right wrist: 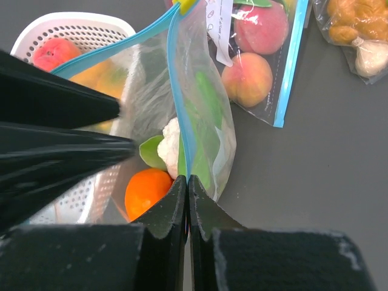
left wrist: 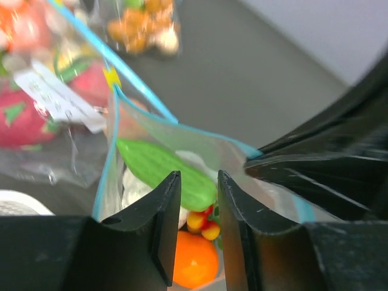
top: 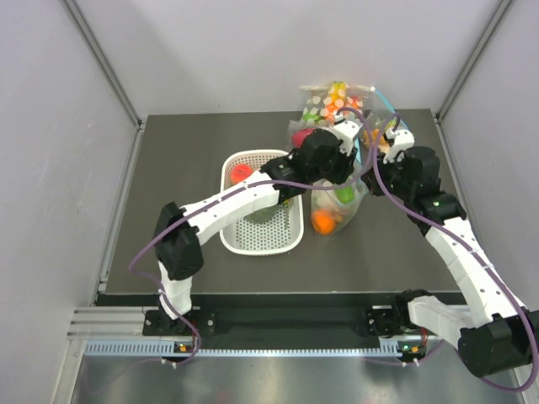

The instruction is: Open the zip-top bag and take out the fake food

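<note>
From the near edge the left arm reaches out over a white slotted basket (top: 269, 236) that sits left of centre on the dark table (top: 168, 168). A red round fruit (top: 242, 172) lies in the basket's far end. Just right of the basket stands the zip-top bag (top: 354, 206), upright with its mouth facing up, and both tools meet over it. The left gripper (left wrist: 199, 177) hangs directly above the mouth with its jaws a narrow gap apart and nothing between them. Through that gap show a long green vegetable (left wrist: 163, 167), a round orange fruit (left wrist: 194, 264) low in the bag and some small red and yellow bits (left wrist: 203, 224). The right gripper (right wrist: 187, 179) is pinched tight on the bag's light-blue zip strip (right wrist: 180, 91), holding that lip up so the mouth gapes. Its camera also shows a white cauliflower piece (right wrist: 170, 140) wedged between the orange fruit and the green vegetable, all inside the bag. Farther back on the table lies a second clear bag of peach-coloured fruit (right wrist: 251, 79) with a white label (right wrist: 218, 30). Beside it is a small bag of orange-brown pieces (right wrist: 351, 18).
</note>
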Available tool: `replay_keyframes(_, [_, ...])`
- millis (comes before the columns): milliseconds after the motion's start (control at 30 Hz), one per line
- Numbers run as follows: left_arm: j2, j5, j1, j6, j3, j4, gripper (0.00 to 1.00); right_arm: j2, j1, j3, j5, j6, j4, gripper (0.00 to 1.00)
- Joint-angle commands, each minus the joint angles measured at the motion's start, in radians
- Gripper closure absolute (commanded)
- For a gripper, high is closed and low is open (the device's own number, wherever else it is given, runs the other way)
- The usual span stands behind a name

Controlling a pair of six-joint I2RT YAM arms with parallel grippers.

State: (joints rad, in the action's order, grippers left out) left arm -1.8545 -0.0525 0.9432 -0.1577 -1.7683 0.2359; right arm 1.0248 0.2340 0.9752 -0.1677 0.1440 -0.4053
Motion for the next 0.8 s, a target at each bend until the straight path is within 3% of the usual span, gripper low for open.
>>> replay_keyframes(0, [-0.066, -0.047, -0.001, -0.042, -0.080, 0.092, 0.64, -0.005, 0.004, -0.009, -0.018, 0.016, 0.049, 1.00])
replay_keyframes(267, [-0.189, -0.098, -0.003, -0.066, -0.148, 0.152, 0.53, -0.003, 0.005, -0.043, -0.035, 0.022, 0.066, 1.00])
replay_keyframes(767, [-0.275, -0.047, -0.020, -0.180, -0.131, 0.158, 0.32, -0.006, 0.005, -0.064, -0.046, 0.020, 0.080, 1.00])
